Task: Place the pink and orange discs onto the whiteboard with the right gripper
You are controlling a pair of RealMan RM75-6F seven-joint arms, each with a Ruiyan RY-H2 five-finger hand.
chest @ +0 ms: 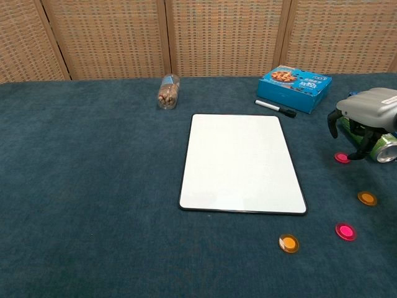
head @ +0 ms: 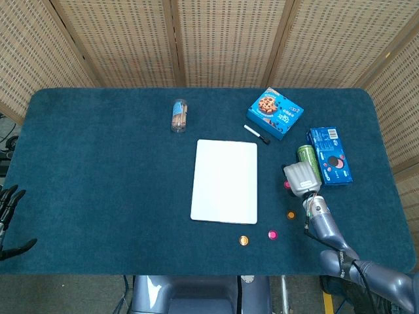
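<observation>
While the right hand (chest: 366, 121) hangs palm-down over the right side of the dark blue carpeted table (head: 98, 183), its dark fingers (chest: 333, 124) curl downward and apart around nothing — it holds no disc. It sits directly above the nearest pink round disc (chest: 342, 158), which lies on the cloth just below the fingertips; contact between them cannot be confirmed. In the head view the same hand (head: 301, 178) covers most of that disc (head: 287, 185).

The white rectangular whiteboard (chest: 240, 162) lies flat at the table's centre, its surface bare. All four discs rest on the cloth off the board, to its right and near corner: a second pink disc (chest: 345, 231), an orange disc (chest: 366, 198) between the two pink ones, and another orange disc (chest: 288, 243) near the board's front right corner.

A green drinks can (head: 306, 159) lies on its side just behind the right hand, beside a blue biscuit packet (head: 329, 154). A blue cookie box (chest: 294, 81) stands further back, with a black-capped white marker pen (chest: 275, 109) in front of it. A clear plastic jar of brown contents (chest: 168, 91) lies on its side behind the board's left corner.

The left hand (head: 8, 222) shows only at the head view's left edge — dark fingers spread, holding nothing, off the table.
</observation>
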